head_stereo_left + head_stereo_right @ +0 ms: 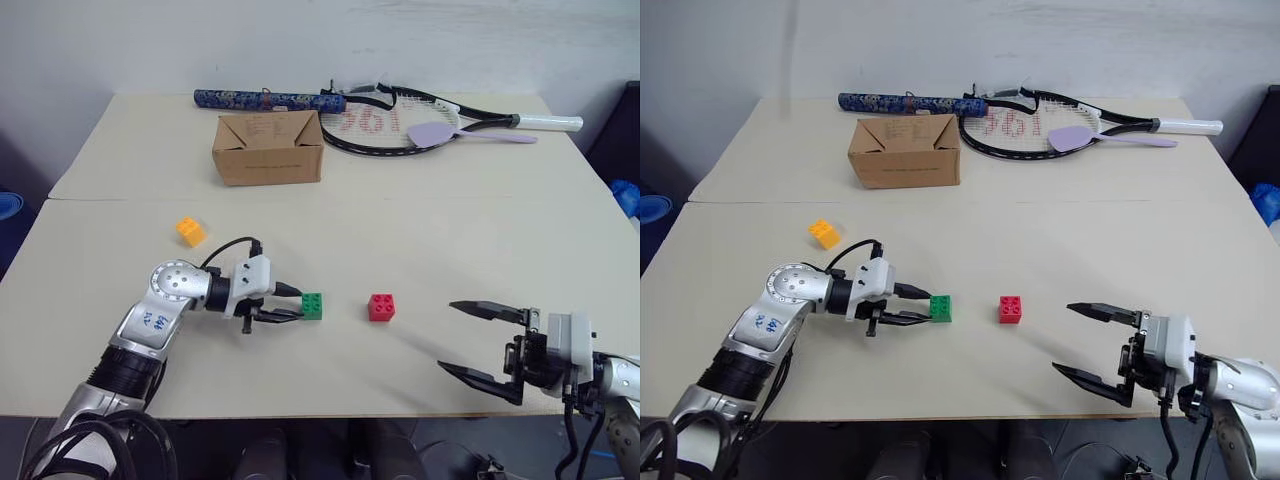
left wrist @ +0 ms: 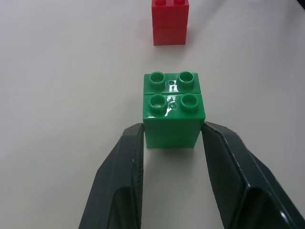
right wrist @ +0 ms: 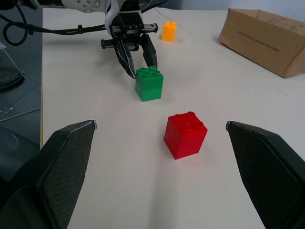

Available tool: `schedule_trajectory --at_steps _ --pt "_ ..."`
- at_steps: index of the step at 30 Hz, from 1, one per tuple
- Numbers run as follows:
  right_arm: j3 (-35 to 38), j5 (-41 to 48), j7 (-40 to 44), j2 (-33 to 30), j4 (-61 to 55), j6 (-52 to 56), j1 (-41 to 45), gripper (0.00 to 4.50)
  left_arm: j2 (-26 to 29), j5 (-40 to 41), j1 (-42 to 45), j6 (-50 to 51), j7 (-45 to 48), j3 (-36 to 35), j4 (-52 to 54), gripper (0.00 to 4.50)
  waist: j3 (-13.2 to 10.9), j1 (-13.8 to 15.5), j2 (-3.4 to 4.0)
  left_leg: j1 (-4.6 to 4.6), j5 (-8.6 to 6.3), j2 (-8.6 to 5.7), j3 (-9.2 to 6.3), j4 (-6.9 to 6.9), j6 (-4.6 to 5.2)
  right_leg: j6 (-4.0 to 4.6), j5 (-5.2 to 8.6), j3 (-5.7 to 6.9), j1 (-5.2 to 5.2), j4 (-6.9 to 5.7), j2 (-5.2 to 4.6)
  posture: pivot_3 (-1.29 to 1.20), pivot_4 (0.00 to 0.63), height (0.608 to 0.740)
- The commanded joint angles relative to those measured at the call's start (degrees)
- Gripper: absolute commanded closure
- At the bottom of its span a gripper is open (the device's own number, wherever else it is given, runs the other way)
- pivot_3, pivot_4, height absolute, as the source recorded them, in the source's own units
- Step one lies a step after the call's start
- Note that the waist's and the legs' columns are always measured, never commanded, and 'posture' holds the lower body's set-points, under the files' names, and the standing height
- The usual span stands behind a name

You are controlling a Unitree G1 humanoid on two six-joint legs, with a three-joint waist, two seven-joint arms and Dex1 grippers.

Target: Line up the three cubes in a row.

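The left gripper (image 1: 296,303) clamps the green brick (image 1: 312,306) at frame center. The right gripper (image 1: 470,340), lower right, gapes wide and empty near the red brick (image 1: 381,307).

Red cube (image 3: 185,134) between wide-spread tool (image 3: 161,128) fingers (image 3: 71,148), apart.

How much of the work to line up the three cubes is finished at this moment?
Partly done: the green cube and red cube already stand side by side with a gap. In hand: the left end effector is shut on the green cube. Left: the yellow-orange cube lies apart, farther back on the table. The right end effector is open.
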State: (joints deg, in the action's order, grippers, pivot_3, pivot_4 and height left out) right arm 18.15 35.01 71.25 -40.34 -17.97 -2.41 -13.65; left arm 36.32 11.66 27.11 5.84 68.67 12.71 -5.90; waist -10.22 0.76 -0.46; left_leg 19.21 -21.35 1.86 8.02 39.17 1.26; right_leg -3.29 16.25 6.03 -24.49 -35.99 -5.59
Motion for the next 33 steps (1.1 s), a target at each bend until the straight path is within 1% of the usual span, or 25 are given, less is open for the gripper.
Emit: schedule_trajectory --at_steps 1,5,7,11,13,16,18,19,20,22,23,24,25,27,30,33 --pt "0.87 0.73 -0.27 0.48 -1.33 -1.22 0.14 0.0 0.22 -1.13 1.06 -1.61 1.2 0.22 -2.83 3.03 0.0 0.05 0.0 0.0 0.0 0.0 0.0 0.0 0.0 0.0 0.0 0.0 0.0 0.0 0.0 0.0 0.15 0.74" --pt "0.12 0.37 -0.02 0.75 -0.35 -1.6 1.04 0.0 -0.09 -0.24 1.26 -1.54 1.39 -0.93 -4.21 3.03 0.0 0.15 0.0 0.0 0.01 -0.02 0.0 0.01 0.02 0.0 0.0 0.0 0.01 -0.01 0.0 0.0 0.15 0.74" --pt "-0.2 0.3 0.14 0.85 0.11 -1.61 1.73 0.0 0.31 1.38 0.71 -0.28 1.48 -2.51 -3.27 2.29 0.0 0.27 0.0 0.0 0.02 -0.02 0.0 0.01 0.03 0.0 0.0 0.0 0.01 -0.01 -0.01 0.0 0.15 0.74" --pt "-0.63 0.19 0.77 0.74 0.98 -1.71 2.37 0.0 1.77 5.54 -2.0 0.46 1.87 -7.12 1.22 1.07 0.0 0.24 -0.01 0.02 0.02 0.0 0.0 0.02 0.03 0.0 0.0 0.0 -0.01 -0.01 -0.01 0.0 0.15 0.74" --pt "-0.99 0.2 1.16 0.72 1.48 -1.77 2.67 0.0 3.45 7.49 -4.87 1.38 1.29 -10.4 4.33 0.46 -0.01 0.24 -0.01 0.03 0.02 0.02 -0.02 0.02 0.03 0.0 0.0 0.01 -0.02 0.01 -0.01 0.0 0.15 0.74" --pt "-1.8 0.25 1.38 0.74 2.38 -1.82 3.79 0.0 7.24 9.78 -12.65 3.07 0.46 -16.7 9.12 0.46 -0.01 -0.37 -0.01 0.01 0.01 0.03 -0.03 0.01 0.02 0.0 0.0 0.0 -0.01 0.0 -0.04 0.0 0.15 0.74" --pt "-2.26 0.4 1.46 0.91 2.6 -1.82 4.38 0.0 9.3 10.49 -19.59 2.68 -0.61 -22.29 10.84 0.46 0.0 -1.01 0.0 0.0 0.0 0.06 -0.03 -0.03 0.01 0.0 0.0 -0.01 -0.03 0.0 -0.04 0.0 0.15 0.74" --pt "-2.6 0.63 1.21 1.27 2.55 -1.65 4.87 0.0 9.33 10.95 -24.48 1.72 -2.35 -27.86 10.27 0.46 0.0 -1.09 0.0 0.0 -0.01 0.1 -0.03 -0.05 -0.02 0.01 0.01 -0.01 -0.03 0.02 -0.03 0.0 0.15 0.74" --pt "-2.78 0.82 1.07 1.5 2.49 -1.54 5.16 0.0 9.26 11.35 -27.86 1.1 -3.73 -31.68 9.97 0.46 -0.01 -1.29 0.0 -0.01 -0.02 0.13 -0.04 -0.05 -0.03 0.02 0.01 0.0 -0.03 0.01 -0.02 0.0 0.15 0.74" --pt "-3.13 0.89 0.54 2.32 2.47 -1.86 5.93 0.0 7.31 14.12 -32.18 0.03 -7.02 -39.77 9.12 0.13 -0.03 -1.21 -0.04 0.0 -0.04 0.19 -0.05 -0.05 -0.06 0.04 0.03 0.01 -0.04 0.04 -0.01 0.0 0.15 0.74" --pt "-3.41 0.89 -0.2 3.06 2.27 -1.85 6.33 0.0 5.97 16.07 -34.5 1.52 -10.51 -45.65 8.6 0.02 -0.03 -1.06 -0.04 0.01 -0.04 0.2 -0.07 -0.05 -0.05 0.05 0.03 0.02 -0.03 0.04 -0.02 0.0 0.15 0.74" --pt "-3.57 0.89 -0.69 3.6 2.14 -1.82 6.58 0.0 5.0 17.43 -36.22 2.68 -13.07 -49.76 8.38 0.02 -0.01 -0.95 -0.08 0.0 -0.05 0.19 -0.09 -0.05 -0.05 0.05 0.03 0.03 -0.03 0.06 -0.04 0.0 0.15 0.74" --pt "-3.89 0.73 -1.6 4.46 1.78 -1.81 6.9 0.0 4.2 17.6 -40.03 2.79 -14.03 -53.76 7.88 0.02 0.01 -0.77 -0.12 0.0 -0.09 0.19 -0.12 -0.05 -0.04 0.05 0.03 0.03 -0.01 0.05 -0.09 0.0 0.15 0.74" --pt "-4.35 0.44 -2.84 5.59 1.29 -1.99 7.37 0.0 3.18 17.18 -45.63 2.34 -14.44 -57.71 7.69 0.02 0.03 -0.83 -0.11 0.01 -0.18 0.17 -0.17 -0.05 -0.05 0.06 0.03 0.08 0.0 0.09 -0.13 0.0 0.15 0.74" --pt "-4.88 0.26 -4.65 6.94 0.4 -1.81 7.99 0.0 2.47 17.29 -50.53 1.87 -14.54 -61.36 4.99 0.02 0.02 -0.69 -0.11 0.03 -0.26 0.11 -0.15 -0.05 0.03 0.06 0.04 0.07 0.0 0.15 -0.19 0.0 0.15 0.74" --pt "-5.56 0.22 -6.01 7.79 -0.35 -1.34 8.54 0.0 3.15 18.2 -51.0 2.55 -14.72 -62.6 2.0 0.02 0.05 -0.64 -0.18 0.03 -0.32 0.07 -0.17 -0.05 0.02 0.07 0.04 0.1 -0.01 0.14 -0.23 0.0 0.15 0.74"
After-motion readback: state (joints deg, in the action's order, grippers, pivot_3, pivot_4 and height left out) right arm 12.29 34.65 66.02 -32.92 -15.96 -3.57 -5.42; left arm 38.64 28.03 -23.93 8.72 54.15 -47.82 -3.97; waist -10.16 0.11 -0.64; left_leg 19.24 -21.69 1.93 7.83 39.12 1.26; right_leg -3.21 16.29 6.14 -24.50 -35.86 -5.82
